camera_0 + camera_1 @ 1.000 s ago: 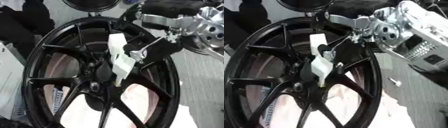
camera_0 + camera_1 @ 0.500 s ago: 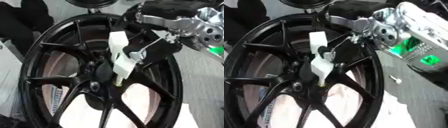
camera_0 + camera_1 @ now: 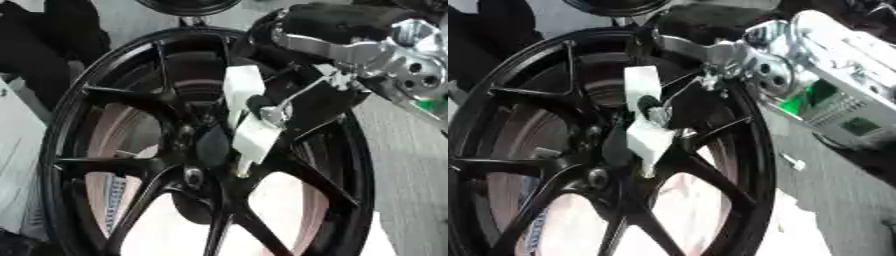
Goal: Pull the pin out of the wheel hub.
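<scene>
The robot's right hand [image 3: 254, 107] reaches from the upper right, black-and-silver fingers [image 3: 242, 86] pinched on something at the centre of the black wheel hub [image 3: 210, 150], presumably the pin, positioned to draw it outward

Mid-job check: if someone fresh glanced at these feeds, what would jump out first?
The big black spoked wheel fills nearly the whole view. Against it, the right hand, with black-and-silver fingers, reaches down over the hub at centre. Its silver wrist comes in from the upper right, showing a green light.
</scene>
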### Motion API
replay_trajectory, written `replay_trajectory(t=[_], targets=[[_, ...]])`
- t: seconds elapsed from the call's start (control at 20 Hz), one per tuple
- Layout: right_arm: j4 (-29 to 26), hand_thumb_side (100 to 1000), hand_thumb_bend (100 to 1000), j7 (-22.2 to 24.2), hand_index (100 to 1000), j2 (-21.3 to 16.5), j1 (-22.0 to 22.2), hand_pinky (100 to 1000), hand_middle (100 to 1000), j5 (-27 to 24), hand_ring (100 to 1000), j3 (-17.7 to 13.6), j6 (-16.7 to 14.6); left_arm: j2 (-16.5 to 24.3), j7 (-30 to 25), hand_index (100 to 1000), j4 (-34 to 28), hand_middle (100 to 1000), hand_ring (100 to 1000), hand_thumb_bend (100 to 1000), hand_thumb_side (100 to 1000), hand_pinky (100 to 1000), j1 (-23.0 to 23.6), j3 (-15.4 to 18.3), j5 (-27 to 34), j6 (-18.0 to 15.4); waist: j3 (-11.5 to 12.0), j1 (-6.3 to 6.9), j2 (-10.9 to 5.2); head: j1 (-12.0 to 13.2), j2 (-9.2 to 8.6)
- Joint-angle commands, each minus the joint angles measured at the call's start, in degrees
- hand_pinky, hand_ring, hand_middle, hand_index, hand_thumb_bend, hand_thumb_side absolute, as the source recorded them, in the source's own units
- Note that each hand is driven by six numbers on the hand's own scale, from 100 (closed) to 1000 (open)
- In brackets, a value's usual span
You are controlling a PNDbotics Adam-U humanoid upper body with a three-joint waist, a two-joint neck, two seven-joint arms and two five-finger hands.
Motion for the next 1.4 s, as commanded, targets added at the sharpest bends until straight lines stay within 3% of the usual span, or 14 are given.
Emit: replay_trajectory(t=[0.05,0.95,1.4], targets=[[0.23,282,191,3.97,883,-0.48,-1.19,948,815,0.60,886,-1.12,4.53,0.53,-0.19,711,-0.95,541,514,191,377,647,-0.48,0.04,-0.47,-0.18,0.10,0.34,-0.90,0.28,-1.14],[2.34,374,100,2.11,872,-0.20,-0.92,925,791,-2.51,876,-1.11,3.94,0.34,-0.28,710,-0.95,540,512,177,388,646,-0.39,-0.02,-1.01,0.04,0.06,-0.34,1.60,0.59,-2.23],[0.87,327,100,0.84,850,-1.44,0.13,911,770,-5.06,867,-1.82,3.28,0.28,-0.24,710,-0.95,541,512,170,394,646,-0.59,-0.06,-0.97,0.21,0.29,-0.48,1.90,0.45,-2.11]])
